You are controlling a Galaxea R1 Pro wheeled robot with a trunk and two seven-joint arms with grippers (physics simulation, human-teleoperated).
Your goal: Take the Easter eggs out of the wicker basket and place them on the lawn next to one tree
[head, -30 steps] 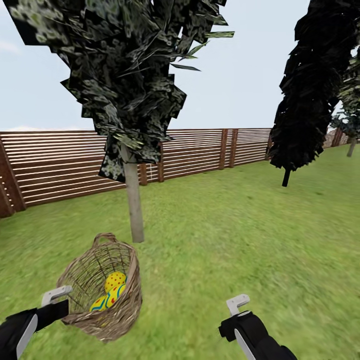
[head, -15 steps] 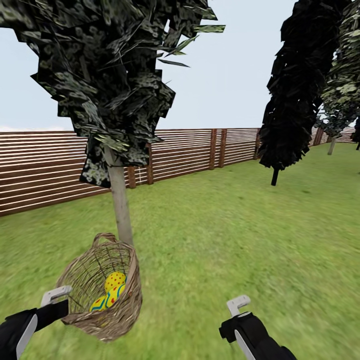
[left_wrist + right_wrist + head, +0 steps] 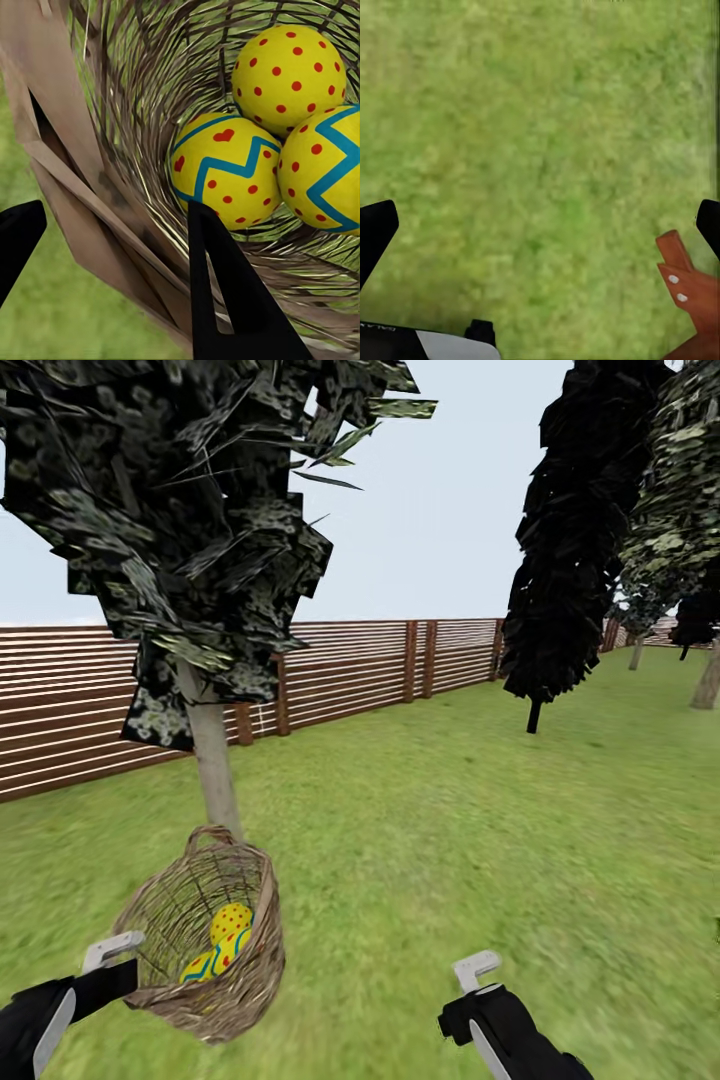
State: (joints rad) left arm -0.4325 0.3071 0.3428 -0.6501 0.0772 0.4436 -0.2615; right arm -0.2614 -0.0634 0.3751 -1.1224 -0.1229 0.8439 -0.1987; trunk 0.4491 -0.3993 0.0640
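**A:** Start with the head view. Where is the wicker basket (image 3: 205, 940)?

**B:** Low on the left, tipped so its mouth faces the camera, with its small loop handle uppermost. The left pincer (image 3: 112, 950) is at its rim. The Easter eggs (image 3: 228, 935) lie inside, yellow with red dots and teal zigzags. Just behind the basket rises the tree (image 3: 212, 760), a pale bare trunk under a dark mottled canopy.

**A:** And the rest of the garden?

**B:** The lawn (image 3: 450, 810) spreads green across the picture, backed by a brown slatted fence (image 3: 380, 665). A near-black cone-shaped tree (image 3: 565, 540) stands further right, with more trunks beyond it. The right pincer (image 3: 475, 968) hangs low on the right over bare grass, well apart from the basket.

**A:** The left wrist view?

**B:** It looks straight into the basket (image 3: 112, 187). Three eggs are nestled together at the bottom: a dotted egg (image 3: 289, 79), an egg with hearts and a zigzag (image 3: 225, 180), and a second zigzag egg (image 3: 322, 176) at the edge of the frame. The left pincer (image 3: 112, 247) straddles the basket wall, one finger (image 3: 225, 300) inside and the other outside, pinching the wicker between them.

**A:** The right wrist view?

**B:** Grass (image 3: 540, 150) below the right pincer (image 3: 540, 225). Its fingers (image 3: 375, 232) stand at opposite edges of the frame, spread wide with nothing between them. A reddish-brown part with two pale spots (image 3: 686, 289) sits near one finger; I cannot tell what it is.
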